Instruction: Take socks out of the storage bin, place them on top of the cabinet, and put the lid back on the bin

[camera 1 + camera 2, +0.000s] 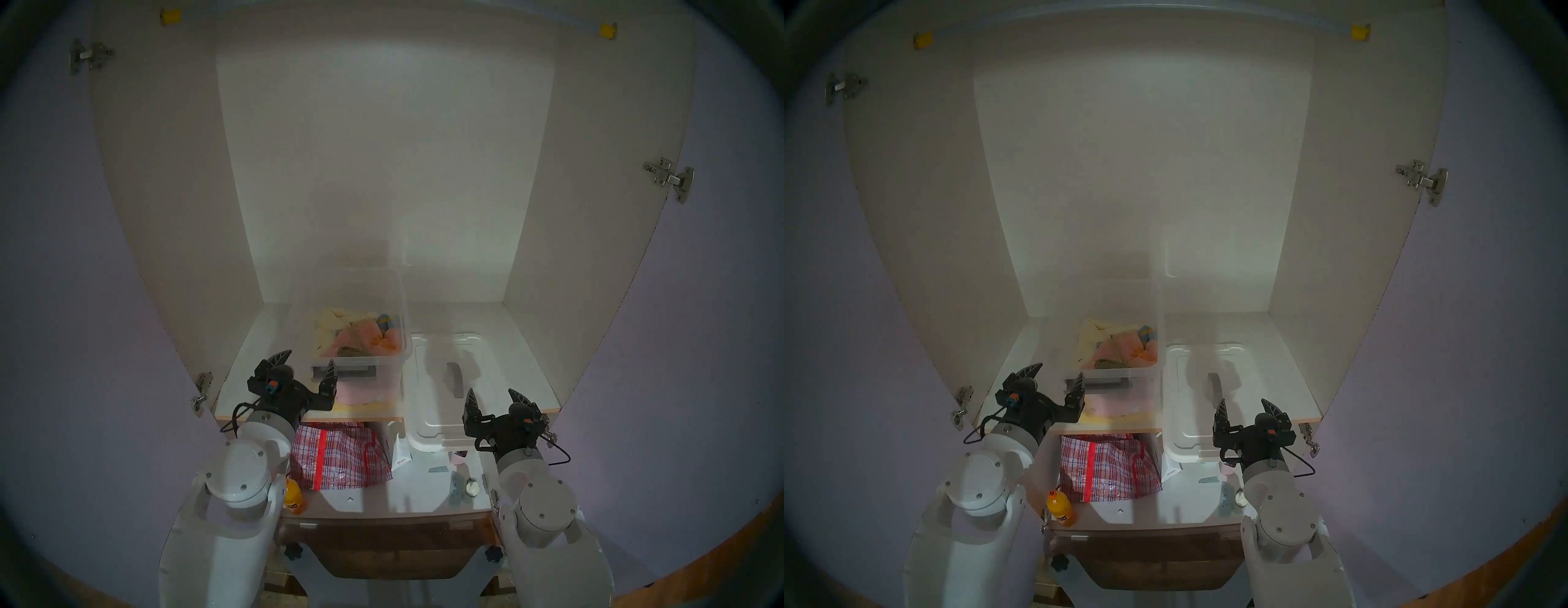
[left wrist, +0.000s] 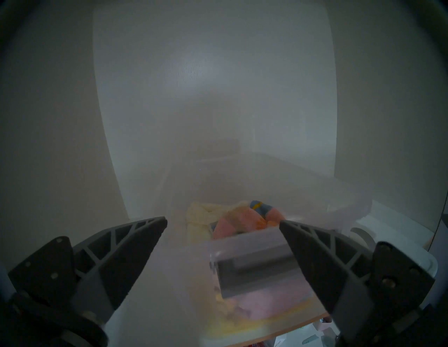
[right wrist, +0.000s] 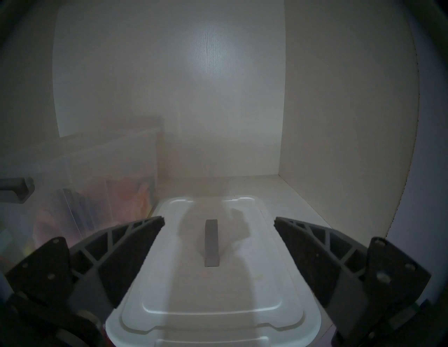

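Two grippers stand at the near edge of the cabinet (image 1: 169, 191), whose lilac doors hang open to either side. The left gripper (image 1: 304, 364) has its jaws spread wide and empty, one finger in front of the grey handle recess of the storage bin (image 1: 360, 297), the other off the bin's left side; whether that finger touches the bin's front wall cannot be told. The right gripper (image 1: 494, 397) is likewise spread wide and holds nothing, poised at the near end of the lid (image 1: 428, 407).

The storage bin, clear-walled and uncovered, sits on the white shelf board (image 1: 254, 352) left of centre. Inside it lie yellow cloth (image 1: 333, 327) at the far left, pink cloth (image 1: 360, 337) in the middle and a blue piece (image 1: 384, 319) at the far right. The socks (image 1: 350, 351) (a small olive-tan bundle) rest on the pink cloth just behind the bin's near wall.

The lid lies flat on the shelf just right of the bin, its grey strip handle (image 1: 454, 378) facing up and its near end overhanging the shelf's pale wood edge.

Below the shelf, a red-checked bag (image 1: 335, 458) occupies the lower surface, with an orange bottle (image 1: 293, 494) at its near left.
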`<action>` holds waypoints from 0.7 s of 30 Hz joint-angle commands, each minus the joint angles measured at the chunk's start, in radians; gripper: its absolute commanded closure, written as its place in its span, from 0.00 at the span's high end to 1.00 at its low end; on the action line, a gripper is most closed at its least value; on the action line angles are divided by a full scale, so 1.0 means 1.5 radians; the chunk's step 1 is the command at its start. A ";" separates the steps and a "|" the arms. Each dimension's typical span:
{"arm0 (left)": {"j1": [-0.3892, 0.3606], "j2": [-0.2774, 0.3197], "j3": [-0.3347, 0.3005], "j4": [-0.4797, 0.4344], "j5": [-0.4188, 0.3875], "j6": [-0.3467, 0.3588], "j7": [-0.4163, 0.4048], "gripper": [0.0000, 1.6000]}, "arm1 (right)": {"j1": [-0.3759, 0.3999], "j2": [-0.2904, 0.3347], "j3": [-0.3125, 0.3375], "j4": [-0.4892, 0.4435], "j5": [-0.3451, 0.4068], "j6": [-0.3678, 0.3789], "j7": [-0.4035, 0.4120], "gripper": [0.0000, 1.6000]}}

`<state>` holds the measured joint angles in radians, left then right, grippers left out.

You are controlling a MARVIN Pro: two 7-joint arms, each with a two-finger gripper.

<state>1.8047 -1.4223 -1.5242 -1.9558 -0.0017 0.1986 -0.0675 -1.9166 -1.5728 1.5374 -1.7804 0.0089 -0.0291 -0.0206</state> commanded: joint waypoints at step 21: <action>-0.333 0.049 0.103 0.070 0.042 0.320 -0.113 1.00 | 0.006 0.000 -0.001 -0.013 0.000 -0.003 0.000 1.00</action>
<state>1.4266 -1.3564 -1.3939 -1.8621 0.0385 0.6554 -0.1803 -1.9162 -1.5727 1.5375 -1.7779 0.0088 -0.0293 -0.0212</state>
